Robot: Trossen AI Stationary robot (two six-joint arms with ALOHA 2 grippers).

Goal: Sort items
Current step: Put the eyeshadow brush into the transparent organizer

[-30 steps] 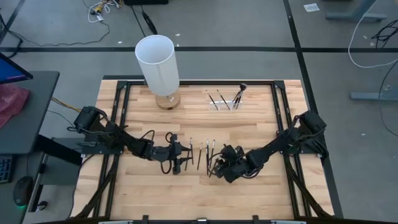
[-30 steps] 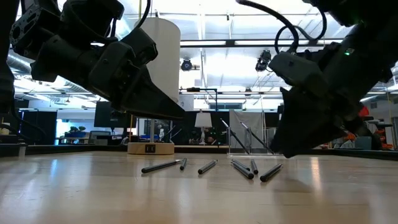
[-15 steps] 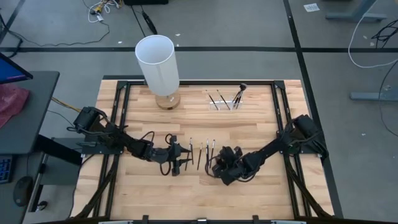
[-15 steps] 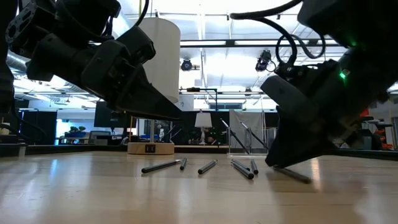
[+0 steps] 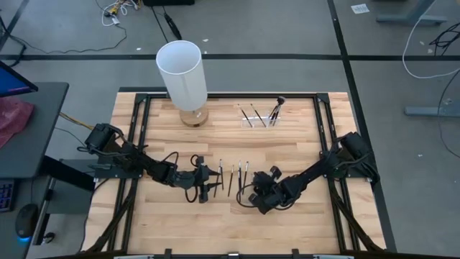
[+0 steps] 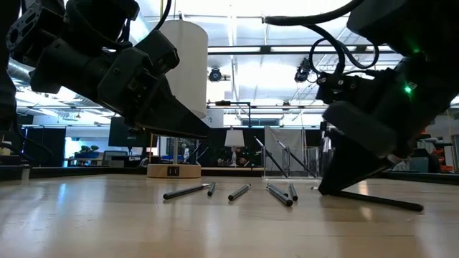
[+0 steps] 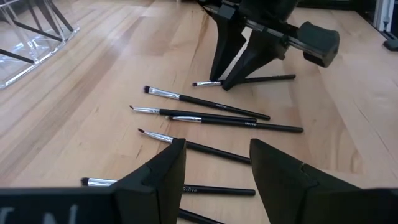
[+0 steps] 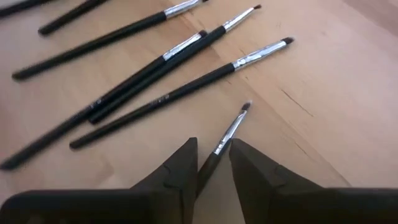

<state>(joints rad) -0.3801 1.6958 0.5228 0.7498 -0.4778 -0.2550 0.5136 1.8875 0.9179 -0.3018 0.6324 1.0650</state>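
Black jointed arms, looped black cables, wedge fingers, green light.

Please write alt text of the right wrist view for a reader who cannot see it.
The right tool is partly open around a thin dark brush with a silver ferrule, low over the wooden table. Several similar brushes lie loose on the wood beyond it.

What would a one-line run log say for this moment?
right gripper: partly open around brush, tip low at table | left gripper: open, above loose brushes | sorting unfinished
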